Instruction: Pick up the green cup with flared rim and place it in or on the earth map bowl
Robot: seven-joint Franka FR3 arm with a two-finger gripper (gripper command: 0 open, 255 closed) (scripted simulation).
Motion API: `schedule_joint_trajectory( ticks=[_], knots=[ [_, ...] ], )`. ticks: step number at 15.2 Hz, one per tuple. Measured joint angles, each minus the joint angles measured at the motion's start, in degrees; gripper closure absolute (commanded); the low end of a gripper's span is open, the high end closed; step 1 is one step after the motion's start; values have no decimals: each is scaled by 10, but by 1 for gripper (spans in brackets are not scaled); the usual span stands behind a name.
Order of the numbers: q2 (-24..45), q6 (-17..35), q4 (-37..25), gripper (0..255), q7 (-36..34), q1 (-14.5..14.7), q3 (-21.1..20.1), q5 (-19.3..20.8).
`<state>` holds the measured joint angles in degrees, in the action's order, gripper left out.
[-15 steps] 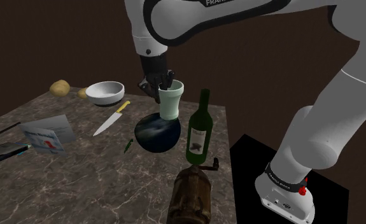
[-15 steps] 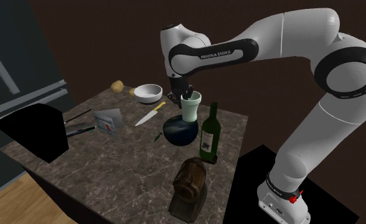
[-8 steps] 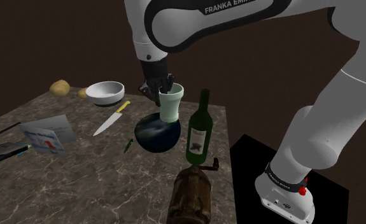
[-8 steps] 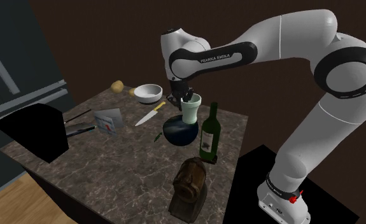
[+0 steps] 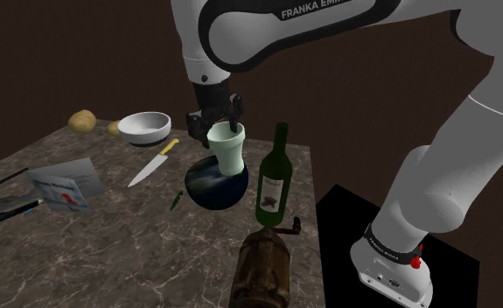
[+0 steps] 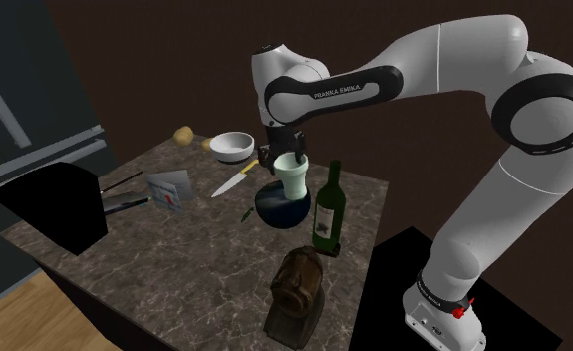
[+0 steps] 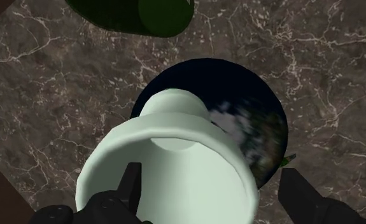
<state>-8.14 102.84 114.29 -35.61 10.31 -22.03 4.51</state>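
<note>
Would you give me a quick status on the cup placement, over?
Gripper open, straddling the green cup wall. Cup sits on the earth map bowl. Green bottle close beside; mind it when retreating.

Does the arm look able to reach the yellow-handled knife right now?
Probably yes: the knife lies in the open beside the earth map bowl, nothing over it, and the gripper is open nearby.

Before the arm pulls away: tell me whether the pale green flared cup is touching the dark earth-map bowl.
Touching. Shoulder view: the pale green flared cup sits base-down inside the dark earth-map bowl, no gap showing.
</note>
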Motion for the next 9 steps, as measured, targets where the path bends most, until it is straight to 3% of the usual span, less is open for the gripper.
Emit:
schedule_joint_trajectory(
  ticks=[9],
  knots=[
    [5, -72, -76, 0, 0, 2, -4, 0]
  ],
)
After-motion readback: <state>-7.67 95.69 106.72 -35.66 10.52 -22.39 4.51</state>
